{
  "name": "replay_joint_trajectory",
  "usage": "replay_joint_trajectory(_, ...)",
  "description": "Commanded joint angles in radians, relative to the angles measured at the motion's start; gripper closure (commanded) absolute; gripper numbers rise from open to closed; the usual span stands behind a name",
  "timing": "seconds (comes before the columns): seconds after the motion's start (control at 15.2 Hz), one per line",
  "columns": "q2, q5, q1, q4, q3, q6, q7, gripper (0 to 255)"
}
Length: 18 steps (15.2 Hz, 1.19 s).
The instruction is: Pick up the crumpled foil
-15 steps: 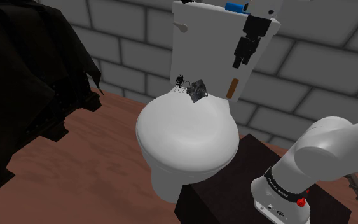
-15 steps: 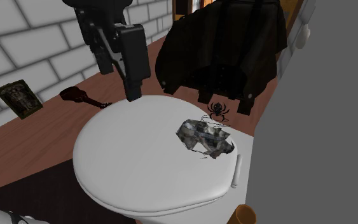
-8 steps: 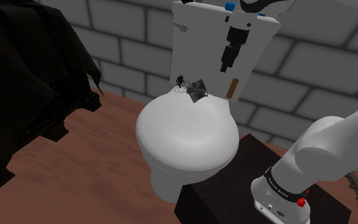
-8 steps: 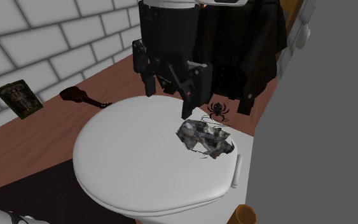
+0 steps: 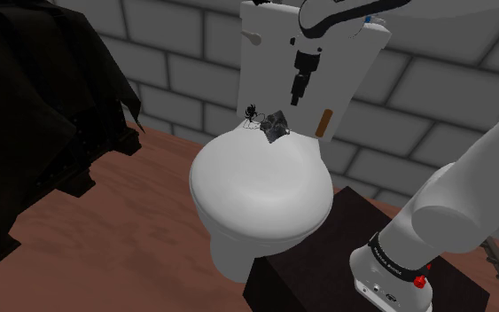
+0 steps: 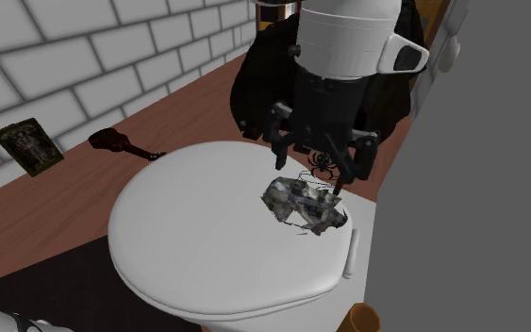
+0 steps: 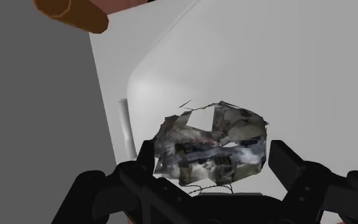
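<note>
Shoulder view
- Toilet lid: white, closed, smooth and gently domed. I place everything else by it.
- Crumpled foil: on the lid's back edge, just in front of the white tank.
- My claw: hanging above the lid's back edge, pointing down over the foil.
- Room: grey brick wall behind the lid, reddish wood floor beside it, and a black garment heaped well apart from it.

Second exterior view
- Foil: a grey-silver creased wad on the lid, near its hinge end.
- Spider: small and black, at the lid's rear rim, just beside the foil.
- Claw: fingers spread, tips still above the foil.
- Floor clutter: a tiny guitar and a framed picture, both well apart from the lid.

Wrist view
- Claw: spread wide with the foil still below my fingers; nothing pinched yet.
- Brown cylinder: beyond the lid's hinge end, out of my way.
- Handling, my guess: light, thin and easily crushed, with ragged flaps.
- Where to hold: across the thick middle, not a loose flap, with a gentle squeeze.
- Risk: the lid looks slick, so one finger landing first could skid the wad away.
</note>
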Motion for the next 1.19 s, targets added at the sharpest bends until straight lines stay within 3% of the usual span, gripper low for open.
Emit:
replay_joint_trajectory(0.0, 0.075, 0.008, 0.002, 0.052, -0.003, 0.019, -0.044, 0)
replay_joint_trajectory(0.33, 0.253, 0.028, -0.006, 0.189, -0.001, 0.054, -0.143, 0)
replay_joint_trajectory(0.92, 0.292, 0.038, -0.008, 0.134, 0.002, 0.146, -0.148, 0)
replay_joint_trajectory(0.99, 0.289, 0.037, -0.009, 0.129, 0.001, 0.148, -0.148, 255)
replay_joint_trajectory(1.12, 0.29, 0.037, -0.009, 0.13, 0.001, 0.148, -0.149, 255)
